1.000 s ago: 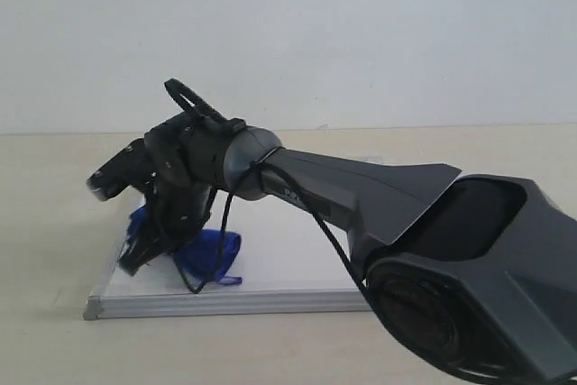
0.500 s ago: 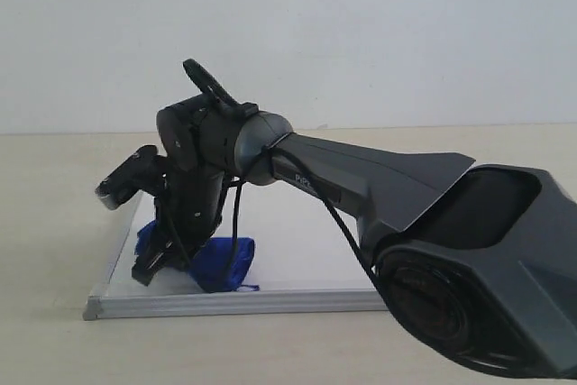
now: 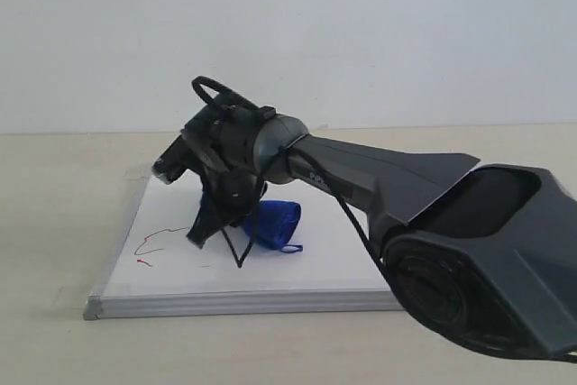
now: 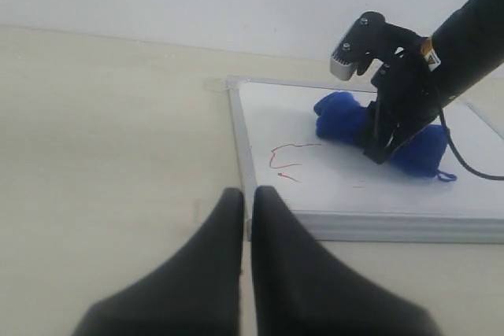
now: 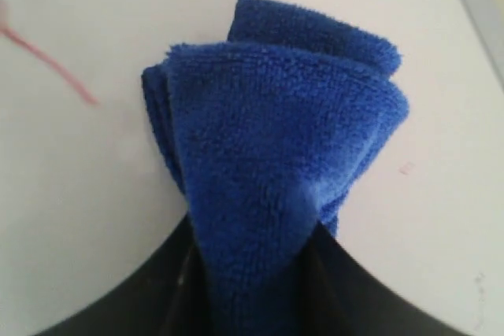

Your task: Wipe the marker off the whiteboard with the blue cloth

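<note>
One silver-framed white whiteboard (image 3: 297,270) lies on a beige tabletop (image 3: 54,223) before a plain white wall (image 3: 361,33). The right gripper (image 3: 202,232) clamps one fuzzy blue cloth (image 3: 276,221) against the board, near one thin red marker squiggle (image 3: 155,245). The left gripper (image 4: 246,204) is closed and empty.

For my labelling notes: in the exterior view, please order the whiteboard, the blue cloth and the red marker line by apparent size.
1. whiteboard, clearly the largest.
2. blue cloth, partly hidden, still second.
3. red marker line, thin and short.
</note>
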Motion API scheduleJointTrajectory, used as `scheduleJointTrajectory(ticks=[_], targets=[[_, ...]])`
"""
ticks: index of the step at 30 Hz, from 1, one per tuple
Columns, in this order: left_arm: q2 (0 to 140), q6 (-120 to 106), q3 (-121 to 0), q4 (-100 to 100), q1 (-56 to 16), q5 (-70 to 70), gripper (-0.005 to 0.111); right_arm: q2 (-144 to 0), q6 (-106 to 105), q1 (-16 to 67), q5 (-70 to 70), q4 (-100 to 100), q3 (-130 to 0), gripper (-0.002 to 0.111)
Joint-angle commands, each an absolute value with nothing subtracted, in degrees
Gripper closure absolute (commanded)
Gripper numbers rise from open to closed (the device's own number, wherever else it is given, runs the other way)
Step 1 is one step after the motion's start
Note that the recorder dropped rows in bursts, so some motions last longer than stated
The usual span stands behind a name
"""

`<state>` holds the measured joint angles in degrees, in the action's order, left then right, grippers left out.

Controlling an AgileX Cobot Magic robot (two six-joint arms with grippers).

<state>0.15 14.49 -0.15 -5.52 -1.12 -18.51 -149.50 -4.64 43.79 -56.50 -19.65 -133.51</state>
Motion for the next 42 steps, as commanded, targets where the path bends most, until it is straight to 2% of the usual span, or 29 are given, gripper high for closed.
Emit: scheduleJointTrajectory(ticks=[1,9,13,21,25,32,37,42], targets=[[0.0,15.1,0.0,-5.5,-1.2,-18.0,0.103,-150.4,-6.1,44.6,-61.3,-17.7,-132.7,0.109],[0.0,15.1,0.0,-5.5,-1.2,-18.0,0.103,-146.3,-23.8,50.2,-63.5,12.1,-132.7,0.109],[0.0,15.1,0.0,-5.5,-1.2,-18.0,0.103,-145.3,-20.6,49.6,-63.0,5.8,-132.7,0.109],[0.0,15.1,0.0,-5.5,-1.2,-18.0,0.103,-146.9,-5.2,44.2,-67.6,-21.1,-132.7,0.109],[0.0,15.1,0.0,-5.5,-1.2,-18.0,0.103,-146.9,-6.9,43.8,-67.9,-15.9,-132.7,0.109],[0.0,15.1,0.0,-5.5,-1.2,-18.0,0.103,-146.7,-21.2,47.6,-66.8,9.6,-132.7,0.109],[0.0,15.1,0.0,-5.5,-1.2,-18.0,0.103,-146.8,-20.0,48.4,-66.6,1.8,-132.7,0.109],[0.0,15.1,0.0,-5.5,-1.2,-18.0,0.103,-148.6,-14.4,45.1,-65.0,-9.0,-132.7,0.109]])
